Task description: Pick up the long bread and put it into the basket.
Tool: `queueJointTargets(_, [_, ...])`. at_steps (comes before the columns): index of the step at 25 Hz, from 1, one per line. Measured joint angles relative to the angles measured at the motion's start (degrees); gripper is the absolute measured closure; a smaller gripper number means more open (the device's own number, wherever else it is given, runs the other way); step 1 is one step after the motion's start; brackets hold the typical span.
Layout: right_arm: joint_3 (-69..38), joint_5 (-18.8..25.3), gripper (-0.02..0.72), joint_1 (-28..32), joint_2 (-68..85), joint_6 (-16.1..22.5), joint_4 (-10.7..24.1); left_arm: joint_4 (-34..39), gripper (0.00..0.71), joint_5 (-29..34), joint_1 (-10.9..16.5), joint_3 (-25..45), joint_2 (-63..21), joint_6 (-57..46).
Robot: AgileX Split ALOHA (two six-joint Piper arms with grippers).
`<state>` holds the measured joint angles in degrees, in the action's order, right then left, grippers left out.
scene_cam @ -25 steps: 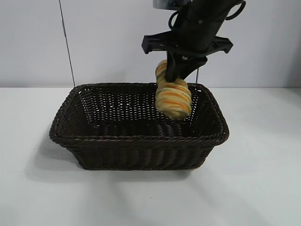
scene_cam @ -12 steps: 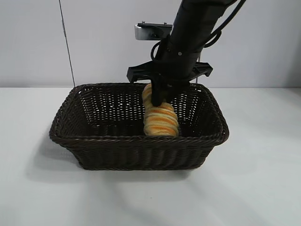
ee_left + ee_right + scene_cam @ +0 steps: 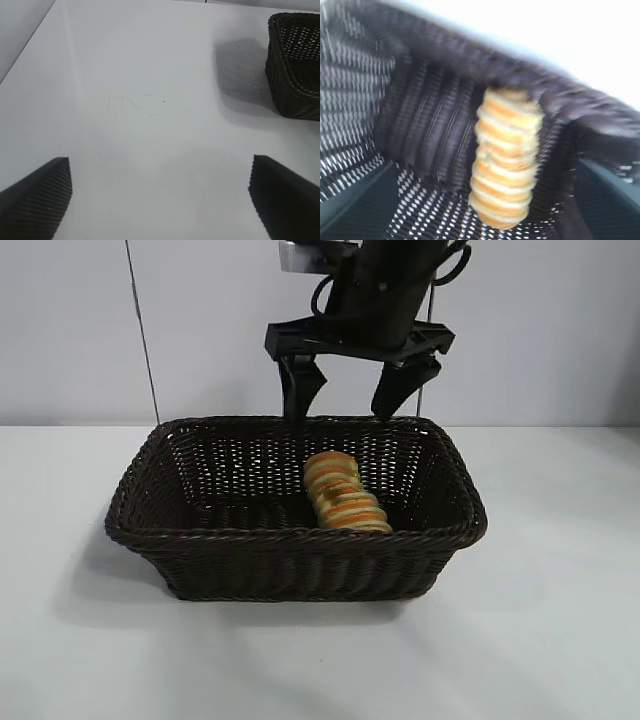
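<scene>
The long bread [image 3: 342, 495], golden-tan with orange and pale yellow ridges, lies inside the dark brown wicker basket [image 3: 200, 540], leaning against its near wall right of the middle. It also shows in the right wrist view [image 3: 506, 157] against the basket's wall [image 3: 430, 125]. My right gripper [image 3: 350, 395] is open and empty, above the basket's far rim, clear of the bread. My left gripper [image 3: 160, 195] is open and empty over the bare white table, with a corner of the basket [image 3: 295, 65] farther off.
The white table [image 3: 540, 640] surrounds the basket. A thin dark cable [image 3: 142, 330] hangs at the back left against the pale wall.
My right gripper lowered the bread into the basket, opened, let it go and rose. The bread now rests in the basket. The left arm has not moved.
</scene>
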<state>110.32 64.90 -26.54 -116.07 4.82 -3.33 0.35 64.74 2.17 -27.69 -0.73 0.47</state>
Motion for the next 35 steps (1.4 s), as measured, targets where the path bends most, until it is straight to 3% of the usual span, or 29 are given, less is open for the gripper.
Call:
queueJointTargets(4, [5.9,4.8,0.020,4.1,0.0,0.1,2.1,0.0,0.015,0.0,0.0,0.0,0.0,0.0])
queueJointTargets(7, [8.1,5.9,0.020,7.5,0.1,0.1,4.0,0.0,0.015,0.0,0.0,0.0,0.0,0.0])
queueJointTargets(17, [8.3,6.3,0.020,19.2,0.6,-0.5,5.9,0.0,0.015,0.0,0.0,0.0,0.0,0.0])
queueJointTargets(24, [8.3,6.3,0.020,23.5,2.0,-2.1,6.1,0.0,0.015,0.0,0.0,0.0,0.0,0.0])
queueJointTargets(35, [8.2,7.2,0.030,32.8,17.1,-3.1,7.3,0.0,0.015,0.0,0.0,0.0,0.0,0.0])
